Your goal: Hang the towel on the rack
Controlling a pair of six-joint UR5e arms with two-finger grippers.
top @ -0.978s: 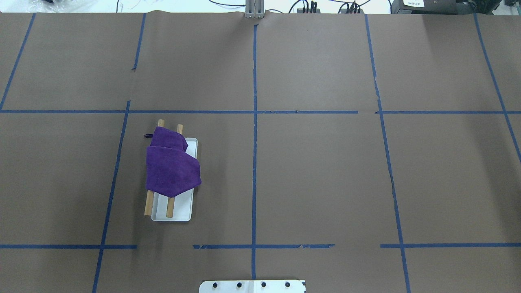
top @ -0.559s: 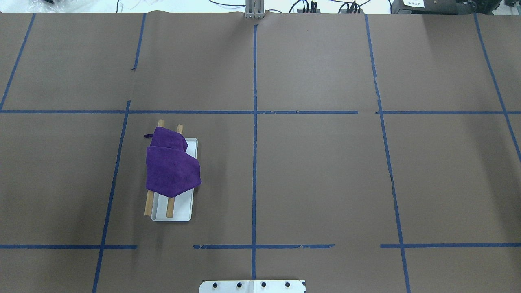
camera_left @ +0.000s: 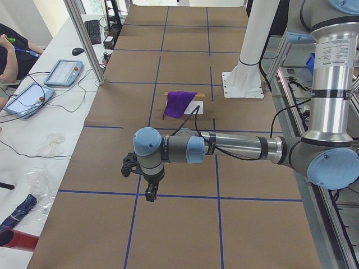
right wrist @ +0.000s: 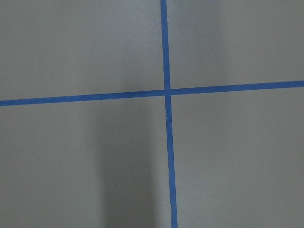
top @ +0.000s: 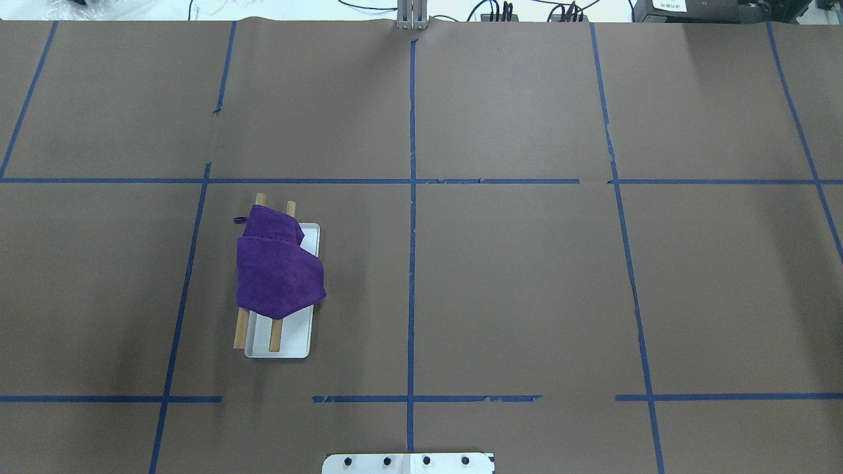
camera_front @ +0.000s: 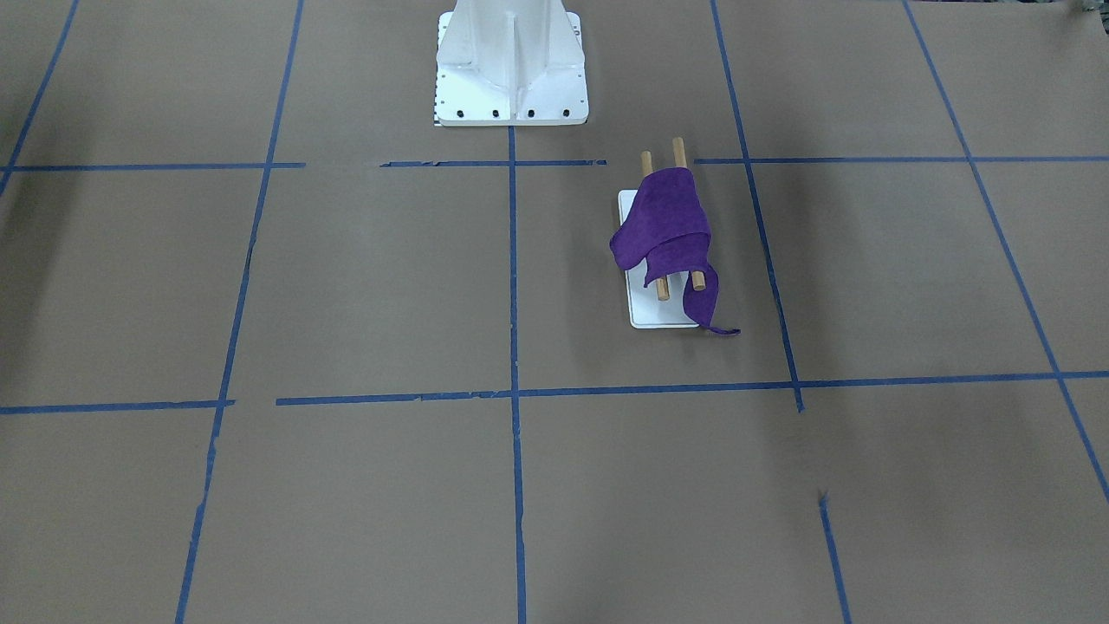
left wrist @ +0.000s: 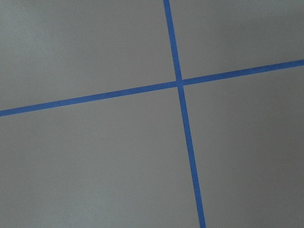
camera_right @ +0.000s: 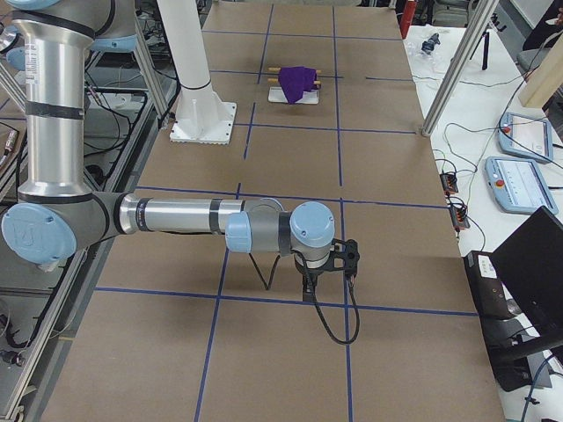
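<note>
The purple towel (top: pixel 280 273) lay draped across both wooden dowels of the rack (top: pixel 294 343), bunched rather than spread. In the overhead view it sat toward 8 o'clock from the middle crossing of the blue tape (top: pixel 411 181). In the front-facing view one tail slid off the rack's end at 5 o'clock and trailed down to touch the table (top: pixel 527 296). Bare dowel ends poked out at both ends.

To my eye the hanging was essentially done. The cloth hung on the rack with nothing holding it, and at most the drooping tail could have been tidied.

Both arms were parked well apart from it. The left gripper (camera_left: pixel 150 193) and the right gripper (camera_right: pixel 310 286) each pointed down over tape crossings, holding nothing I could see. I could not tell whether their fingers were spread or pressed together. The white pedestal (camera_front: pixel 511 61) stood near the rack, at about 11 o'clock from it in the front-facing view.
</note>
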